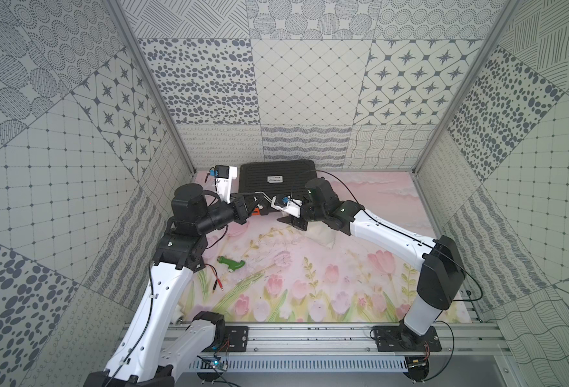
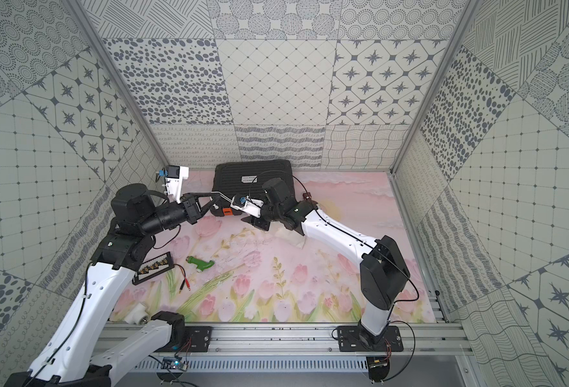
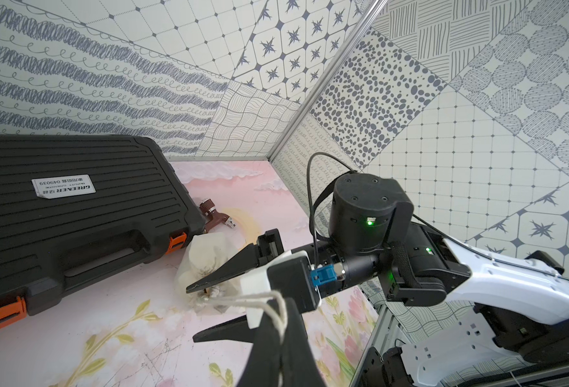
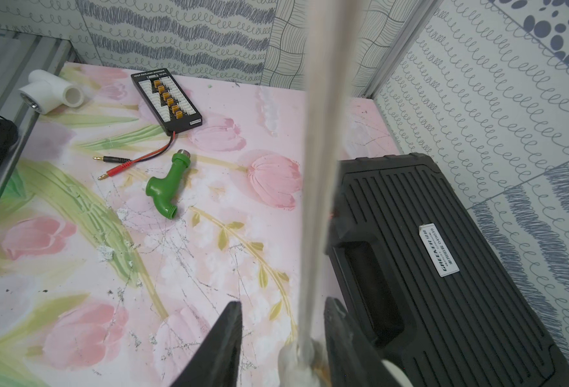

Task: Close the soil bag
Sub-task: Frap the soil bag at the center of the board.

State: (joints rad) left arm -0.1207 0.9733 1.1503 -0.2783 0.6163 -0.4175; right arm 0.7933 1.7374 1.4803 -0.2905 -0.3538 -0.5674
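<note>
now soil bag lies mouth toward left pincer, clamped on its cord; right pincer open.

one black case at the far side with two orange latches, one soil bag, one green tap, one brown tap, one white pipe tee, one black connector board with two plug-tipped leads.

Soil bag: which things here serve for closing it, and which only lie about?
For the job: soil bag, cord, left pincer (shut on cord), right pincer (open).
Lying about: black case, green tap, brown tap, charging board, white pipe tee.
</note>
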